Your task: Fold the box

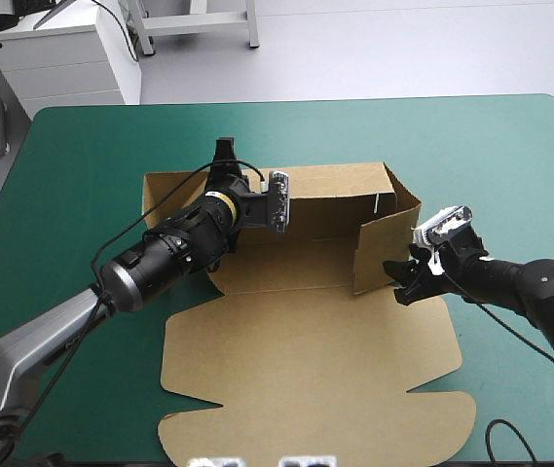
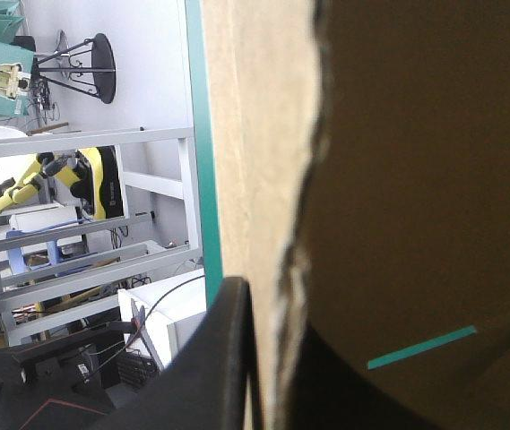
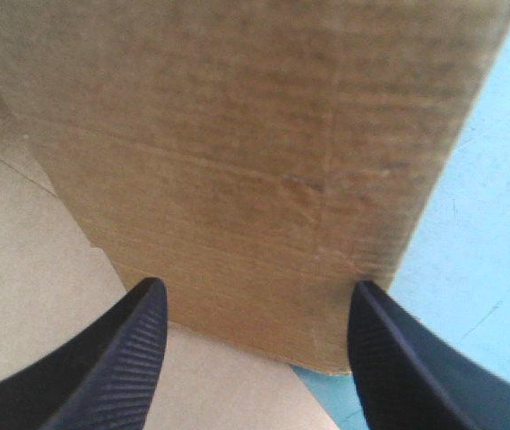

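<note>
High view shows the brown cut-cardboard box point(image 1: 306, 360) at the middle of the teal-green table cover point(image 1: 82, 146), partly built: its far wall stands at 12 o'clock, a side wall stands at 3 o'clock, and the broad lid panel lies flat toward 6 o'clock. The left black two-finger gripper point(image 1: 224, 156) reaches to the far wall's 10 o'clock end, its arm stretched long and low across the board. Its fingers look pinched on the wall's edge (the left wrist view shows board between them), probably to hold that wall upright. The right black two-finger gripper point(image 1: 401, 282) sits low just outside the side wall's near end, fingers spread wide and empty, seemingly ready to press it inward.
</note>
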Controlling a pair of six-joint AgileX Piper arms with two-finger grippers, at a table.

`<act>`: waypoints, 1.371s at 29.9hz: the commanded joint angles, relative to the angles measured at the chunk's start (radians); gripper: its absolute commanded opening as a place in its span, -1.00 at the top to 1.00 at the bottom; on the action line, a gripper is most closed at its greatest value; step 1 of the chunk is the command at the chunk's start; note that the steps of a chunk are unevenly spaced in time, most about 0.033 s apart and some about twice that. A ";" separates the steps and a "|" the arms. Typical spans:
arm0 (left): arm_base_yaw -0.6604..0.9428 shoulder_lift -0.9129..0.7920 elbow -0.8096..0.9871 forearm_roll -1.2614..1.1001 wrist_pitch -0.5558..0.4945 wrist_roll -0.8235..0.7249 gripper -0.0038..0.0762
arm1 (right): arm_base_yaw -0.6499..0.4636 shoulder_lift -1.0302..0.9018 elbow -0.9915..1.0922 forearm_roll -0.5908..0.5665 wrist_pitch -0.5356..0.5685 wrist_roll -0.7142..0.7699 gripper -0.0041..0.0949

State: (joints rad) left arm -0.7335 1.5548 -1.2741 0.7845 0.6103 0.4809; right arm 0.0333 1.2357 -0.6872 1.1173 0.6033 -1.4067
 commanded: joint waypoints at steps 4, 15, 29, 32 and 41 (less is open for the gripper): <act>0.002 -0.026 -0.008 -0.048 0.105 -0.016 0.92 | 0.003 -0.011 -0.026 0.060 0.019 -0.030 -0.01; 0.002 -0.026 -0.008 -0.052 0.102 -0.016 0.92 | 0.006 0.016 -0.026 0.106 0.001 -0.062 -0.47; -0.037 -0.026 -0.008 -0.044 0.099 -0.016 0.92 | 0.006 0.093 -0.026 0.193 0.109 -0.166 0.11; -0.038 -0.026 -0.008 -0.044 0.106 -0.016 0.92 | 0.006 0.095 -0.026 0.191 0.110 -0.173 0.40; -0.038 -0.026 -0.008 -0.048 0.124 -0.016 0.92 | 0.006 0.095 -0.026 0.193 0.089 -0.191 0.85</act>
State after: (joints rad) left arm -0.7652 1.5483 -1.2741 0.7947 0.6557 0.4809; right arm 0.0350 1.3538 -0.6872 1.2697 0.6577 -1.5852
